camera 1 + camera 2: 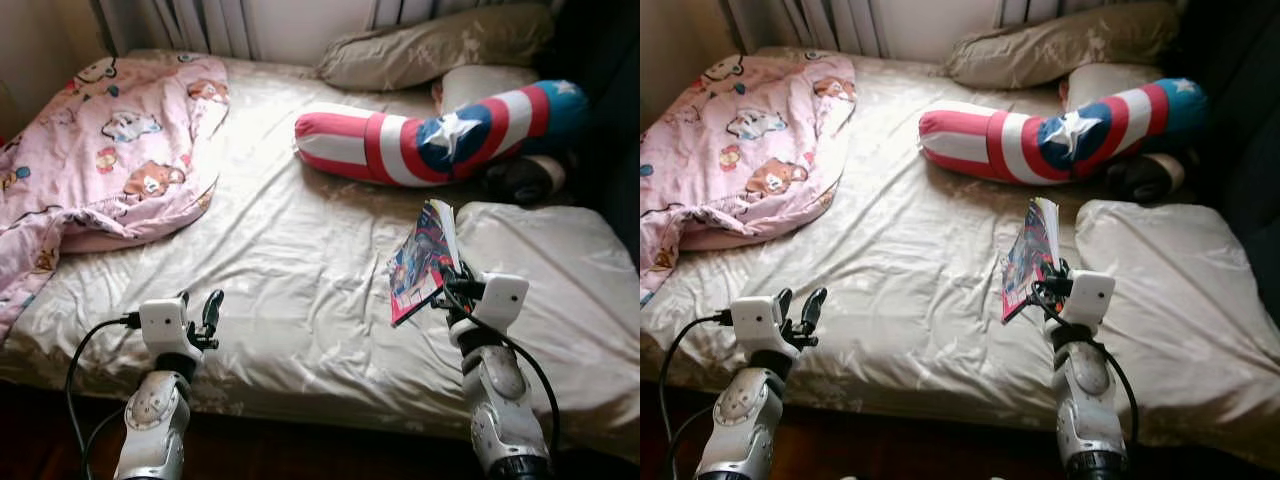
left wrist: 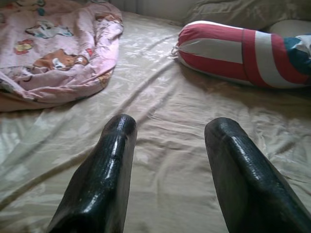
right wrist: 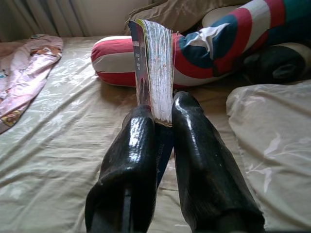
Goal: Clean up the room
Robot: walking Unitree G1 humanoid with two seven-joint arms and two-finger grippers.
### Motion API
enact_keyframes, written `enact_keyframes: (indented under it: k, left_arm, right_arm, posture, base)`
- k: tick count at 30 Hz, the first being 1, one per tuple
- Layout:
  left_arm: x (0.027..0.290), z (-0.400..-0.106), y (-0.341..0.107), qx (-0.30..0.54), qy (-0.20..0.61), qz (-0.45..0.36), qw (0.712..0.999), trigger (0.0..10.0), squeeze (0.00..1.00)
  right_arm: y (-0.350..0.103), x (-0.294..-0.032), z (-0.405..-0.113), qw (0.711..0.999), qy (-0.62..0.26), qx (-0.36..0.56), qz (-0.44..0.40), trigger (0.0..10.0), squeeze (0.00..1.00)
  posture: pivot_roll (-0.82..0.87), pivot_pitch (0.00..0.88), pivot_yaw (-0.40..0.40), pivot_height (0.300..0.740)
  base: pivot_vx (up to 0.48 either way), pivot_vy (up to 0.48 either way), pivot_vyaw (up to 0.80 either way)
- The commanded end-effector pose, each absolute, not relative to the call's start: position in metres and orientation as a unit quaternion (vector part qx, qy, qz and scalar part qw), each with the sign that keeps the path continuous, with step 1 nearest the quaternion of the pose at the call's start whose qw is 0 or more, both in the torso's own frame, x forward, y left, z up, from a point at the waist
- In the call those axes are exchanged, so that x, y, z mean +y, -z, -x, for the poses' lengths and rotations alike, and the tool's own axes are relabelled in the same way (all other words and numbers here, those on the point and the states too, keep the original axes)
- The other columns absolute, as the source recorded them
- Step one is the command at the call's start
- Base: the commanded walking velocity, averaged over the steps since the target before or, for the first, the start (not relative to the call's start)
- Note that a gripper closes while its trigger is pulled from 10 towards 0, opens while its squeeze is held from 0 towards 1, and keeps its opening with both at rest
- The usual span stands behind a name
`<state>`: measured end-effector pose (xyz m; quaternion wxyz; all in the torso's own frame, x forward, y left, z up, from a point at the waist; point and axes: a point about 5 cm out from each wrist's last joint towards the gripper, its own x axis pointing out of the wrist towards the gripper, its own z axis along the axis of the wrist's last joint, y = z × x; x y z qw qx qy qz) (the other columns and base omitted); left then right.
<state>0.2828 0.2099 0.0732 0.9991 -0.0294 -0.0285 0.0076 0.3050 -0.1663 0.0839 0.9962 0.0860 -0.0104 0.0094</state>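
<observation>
**Right claw grasping book above bed**

Right claw (image 3: 163, 116) clenched on a book (image 3: 154, 68), held upright on edge between its fingers, above the bed (image 1: 290, 270). A striped bolster (image 1: 430, 135) lies beyond the claw; a beige pillow (image 1: 540, 260) sits just beside it. Left claw (image 2: 170, 141) released, fingers spread, hovering over the sheet, with a pink blanket (image 1: 100, 150) beyond it.

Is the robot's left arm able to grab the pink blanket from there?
Probably yes. The left gripper is open and empty, and only bare sheet lies between it and the pink blanket.
</observation>
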Motion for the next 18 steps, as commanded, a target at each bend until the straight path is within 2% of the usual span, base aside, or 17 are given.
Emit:
enact_keyframes:
  k: [1,8,10,15,18]
  left_arm:
    - [0.2147,-0.2811,-0.0733,-0.023,-0.013,0.026,0.999,10.0,0.0]
    - [0.2143,-0.2814,-0.0738,-0.024,-0.011,0.027,0.999,10.0,0.0]
    - [0.214,-0.2813,-0.0739,-0.024,-0.01,0.026,0.999,10.0,0.0]
    - [0.2136,-0.281,-0.0739,-0.023,-0.008,0.024,0.999,10.0,0.0]
    - [0.2141,-0.281,-0.0747,-0.025,-0.01,0.026,0.999,10.0,0.0]
  right_arm:
    - [-0.09,-0.1659,-0.3056,0.996,-0.011,-0.028,-0.09,10.0,0.0]
    - [-0.0862,-0.1643,-0.305,0.996,-0.01,-0.015,-0.091,10.0,0.0]
    - [-0.085,-0.1636,-0.3052,0.995,-0.012,-0.01,-0.095,10.0,0.0]
    - [-0.0859,-0.162,-0.3055,0.995,-0.018,-0.015,-0.096,10.0,0.0]
    - [-0.0866,-0.1613,-0.3058,0.995,-0.02,-0.017,-0.096,10.0,0.0]
  posture:
    - [0.08,0.168,-0.073,0.74]
    - [0.09,0.172,-0.075,0.74]
    - [0.09,0.171,-0.076,0.74]
    - [0.09,0.17,-0.076,0.74]
    - [0.09,0.173,-0.077,0.74]
  base:
    - [0.0,0.0,0.0]
    - [0.0,0.0,0.0]
    - [0.251,0.0,0.0]
    - [0.274,0.0,-0.67]
    - [0.287,0.0,0.0]
